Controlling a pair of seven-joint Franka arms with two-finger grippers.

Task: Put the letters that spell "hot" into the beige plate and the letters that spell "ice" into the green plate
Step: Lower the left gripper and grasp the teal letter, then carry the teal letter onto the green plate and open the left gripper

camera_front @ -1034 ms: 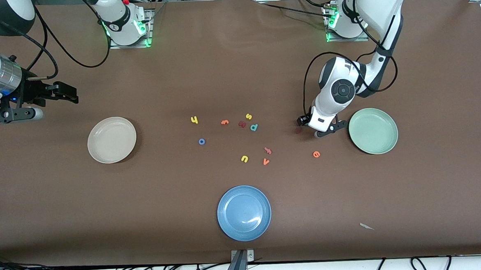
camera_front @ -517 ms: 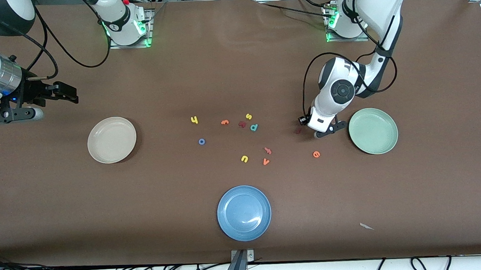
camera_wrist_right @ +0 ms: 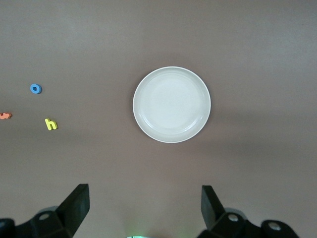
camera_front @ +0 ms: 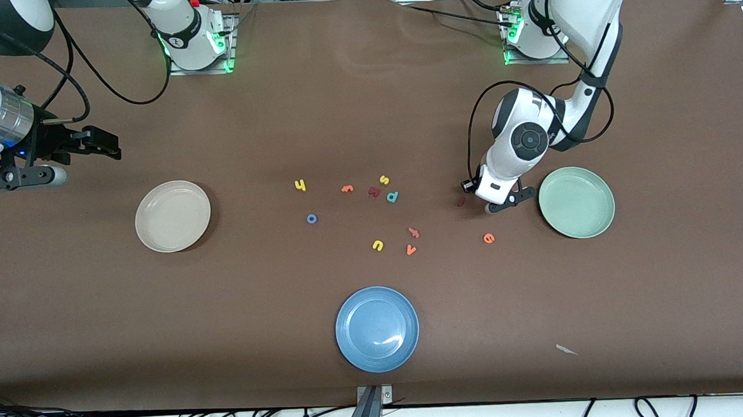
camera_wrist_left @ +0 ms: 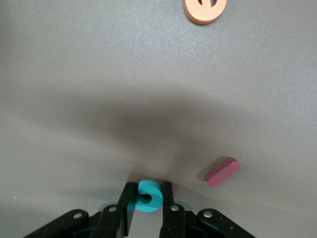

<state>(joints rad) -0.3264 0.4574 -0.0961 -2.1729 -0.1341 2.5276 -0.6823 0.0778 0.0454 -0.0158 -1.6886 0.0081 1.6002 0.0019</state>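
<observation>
1. Between the fingers of the left gripper (camera_wrist_left: 146, 210), low at the table just beside the green plate (camera_front: 576, 201), sits the teal c (camera_wrist_left: 147, 196); the jaws are clamped on its two sides.
2. Just beside it lies the dark red i (camera_wrist_left: 223, 171), a short bar lying slantwise.
3. Nearer the front camera rests the orange e (camera_wrist_left: 205, 9).
4. Over the beige plate (camera_wrist_right: 172, 104) the right gripper (camera_wrist_right: 143, 206) waits, jaws apart, well away from these letters.

The orange e (camera_wrist_left: 204, 9) is cut off by the left wrist view's edge
</observation>
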